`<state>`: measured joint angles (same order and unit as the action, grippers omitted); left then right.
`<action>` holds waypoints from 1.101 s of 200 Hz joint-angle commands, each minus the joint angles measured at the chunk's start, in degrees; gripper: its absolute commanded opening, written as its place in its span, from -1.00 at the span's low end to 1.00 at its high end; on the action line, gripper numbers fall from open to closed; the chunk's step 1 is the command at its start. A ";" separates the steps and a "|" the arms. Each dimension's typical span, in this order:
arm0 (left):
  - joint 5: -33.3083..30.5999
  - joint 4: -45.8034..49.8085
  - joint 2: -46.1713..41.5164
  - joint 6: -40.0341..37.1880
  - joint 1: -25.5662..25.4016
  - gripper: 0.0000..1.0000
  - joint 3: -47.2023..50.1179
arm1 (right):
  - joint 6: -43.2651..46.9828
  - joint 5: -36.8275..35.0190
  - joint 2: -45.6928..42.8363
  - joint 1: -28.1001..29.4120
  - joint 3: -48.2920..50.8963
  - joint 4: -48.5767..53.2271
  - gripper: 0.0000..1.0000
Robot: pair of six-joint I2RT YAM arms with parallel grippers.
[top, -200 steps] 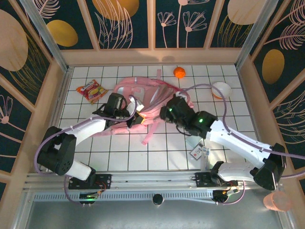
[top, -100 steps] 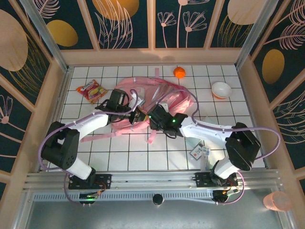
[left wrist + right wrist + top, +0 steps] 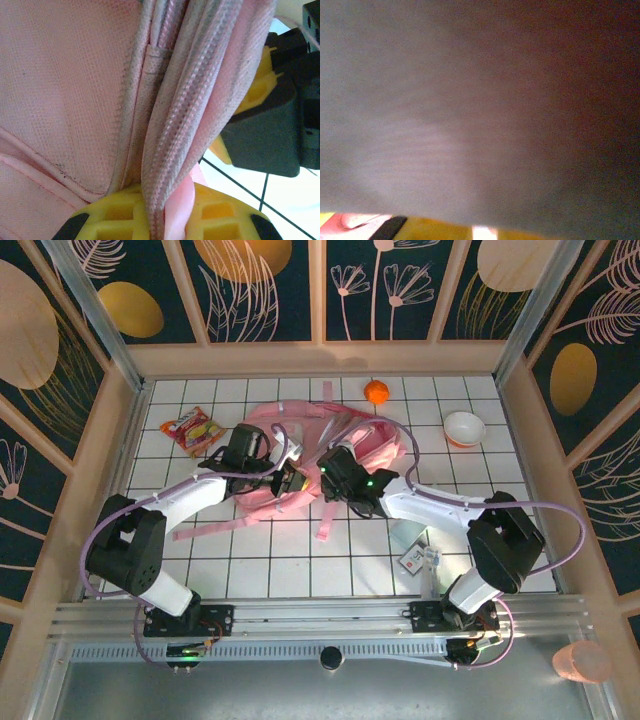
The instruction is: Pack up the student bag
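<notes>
Where the zipped seam bunches into a fold, we see the left gripper [image 3: 165,220] clamped on it, its yellow fingers [image 3: 117,217] pinching the pink fabric of the student bag [image 3: 300,430]. The bag lies toward the back of the tiled table [image 3: 250,560], between both arms. The right gripper [image 3: 328,468] presses into the bag just beside the left one. Its fingertips are buried among folds from above and blurred at close range, so we cannot tell whether it grips anything.
</notes>
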<state>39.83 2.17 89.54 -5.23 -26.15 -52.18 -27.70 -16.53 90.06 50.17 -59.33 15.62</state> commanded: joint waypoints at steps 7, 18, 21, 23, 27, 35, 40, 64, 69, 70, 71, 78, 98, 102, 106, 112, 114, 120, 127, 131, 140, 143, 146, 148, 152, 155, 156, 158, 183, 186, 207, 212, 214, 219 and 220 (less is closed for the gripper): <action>6.35 2.13 -0.50 1.81 -0.31 -1.00 -0.57 | 1.11 -5.19 0.67 -2.45 -0.64 -0.35 -0.61; 6.35 2.13 -0.50 1.80 -0.30 -1.00 -0.60 | 1.46 -5.15 0.90 -2.48 -0.67 -0.81 -0.57; 6.26 2.13 -0.50 1.74 -0.30 -1.00 -0.61 | 1.57 -5.07 0.97 -2.44 -0.67 -0.85 -0.57; 6.25 2.13 -0.55 1.72 -0.30 -1.00 -0.61 | 1.70 -4.95 1.10 -2.45 -0.63 -0.92 -0.58; 6.24 2.12 -0.56 1.76 -0.29 -1.00 -0.57 | 1.96 -4.74 1.22 -2.45 -0.56 -1.21 -0.62; 6.24 2.13 -0.59 1.72 -0.30 -1.00 -0.63 | 2.47 -4.53 1.48 -2.49 -0.61 -1.54 -0.68; 6.19 2.13 -0.59 1.74 -0.30 -1.00 -0.60 | 2.69 -4.56 1.63 -2.53 -0.72 -1.58 -0.71; 5.08 2.46 -0.85 1.33 -0.22 -1.00 -0.39 | 3.16 -5.43 1.80 -2.70 -1.54 0.02 -0.89; 4.76 2.55 -0.94 1.18 -0.22 -1.00 -0.32 | 3.31 -5.63 1.55 -2.80 -1.50 0.33 -0.94; 4.70 2.60 -0.94 1.10 -0.22 -1.00 -0.30 | 3.33 -5.71 1.53 -2.76 -1.50 0.44 -0.95; 4.63 2.63 -0.94 1.06 -0.22 -1.00 -0.29 | 3.35 -5.75 1.48 -2.82 -1.49 0.45 -0.96; 4.26 2.79 -0.94 0.80 -0.16 -1.00 -0.29 | 3.52 -5.82 1.09 -3.01 -1.50 1.00 -1.00; 2.57 3.40 -1.12 0.05 0.59 -1.00 -0.07 | 4.14 -6.16 -0.50 -3.67 -1.24 2.81 -1.00; 1.93 3.63 -1.19 -0.20 0.85 -1.00 0.05 | 4.30 -6.22 -0.95 -3.89 -1.19 3.24 -1.00; 1.27 3.90 -1.35 -0.53 1.13 -1.00 0.06 | 4.53 -6.23 -1.36 -4.00 -1.12 3.72 -1.00; -0.17 4.42 -1.51 -1.13 1.46 -1.00 0.06 | 4.80 -6.23 -2.01 -4.25 -0.95 4.39 -1.00; -0.61 4.59 -1.55 -1.32 1.56 -1.00 0.06 | 4.95 -6.23 -2.13 -4.35 -0.96 4.63 -1.00; -2.01 5.28 -1.69 -1.88 1.91 -1.00 0.02 | 5.32 -6.13 -2.89 -4.69 -0.83 5.35 -1.00; -3.50 5.91 -1.81 -2.67 2.26 -1.00 -0.02 | 5.78 -5.80 -3.62 -5.00 -0.44 6.03 -1.00; -4.25 6.27 -1.88 -3.02 2.50 -1.00 -0.03 | 6.15 -5.44 -3.94 -5.25 -0.30 6.31 -1.00; -6.23 7.05 -1.97 -4.01 2.68 -1.00 -0.22 | 6.82 -4.54 -4.86 -5.58 0.21 6.69 -1.00; -6.71 7.31 -1.94 -4.25 2.68 -1.00 -0.25 | 7.05 -4.17 -5.10 -5.65 0.41 6.72 -1.00; -7.10 7.50 -1.99 -4.60 2.76 -1.00 -0.28 | 7.30 -3.72 -5.33 -5.74 0.67 6.64 -1.00; -7.33 7.69 -2.00 -4.85 2.77 -1.00 -0.29 | 7.51 -3.43 -5.49 -5.71 0.83 6.52 -1.00; -7.78 7.98 -1.92 -5.22 2.77 -1.00 -0.36 | 7.99 -2.29 -5.78 -5.70 1.19 6.18 -1.00; -8.04 8.16 -1.91 -5.55 2.77 -1.00 -0.37 | 8.35 -1.47 -5.90 -5.70 1.37 5.86 -1.00; -8.07 8.18 -1.87 -5.65 2.77 -1.00 -0.42 | 8.45 -1.17 -5.97 -5.70 1.48 5.76 -1.00; -8.25 8.26 -1.83 -5.77 2.77 -1.00 -0.45 | 8.52 -0.61 -6.06 -5.70 1.63 5.50 -1.00; -9.14 8.15 -2.29 -7.61 2.77 -0.68 -0.32 | 9.18 7.30 -6.06 -5.33 2.88 2.03 -1.00; -9.13 8.11 -2.46 -7.98 2.71 -0.59 -0.29 | 9.16 8.17 -5.97 -5.28 2.90 1.68 -1.00; -9.86 7.61 -4.71 -10.71 2.69 0.10 0.00 | 8.82 14.19 -5.40 -5.00 2.33 0.20 -1.00; -10.08 7.23 -5.58 -11.71 2.69 0.19 0.34 | 8.79 15.24 -5.26 -5.06 2.14 -0.04 -1.00; -10.18 6.97 -6.01 -12.12 2.69 0.22 0.51 | 8.76 16.08 -5.27 -5.08 1.99 -0.16 -1.00; -10.66 6.11 -7.09 -12.84 2.69 0.28 1.01 | 8.53 18.09 -5.19 -5.08 1.69 -0.32 -1.00; -10.75 5.92 -7.27 -12.99 2.69 0.29 1.20 | 8.45 18.32 -5.17 -5.08 1.64 -0.32 -1.00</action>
<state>32.21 7.14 86.78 -13.80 -24.47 -52.38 -19.57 -4.80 85.67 46.04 -56.93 17.15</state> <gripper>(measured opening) 0.573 0.047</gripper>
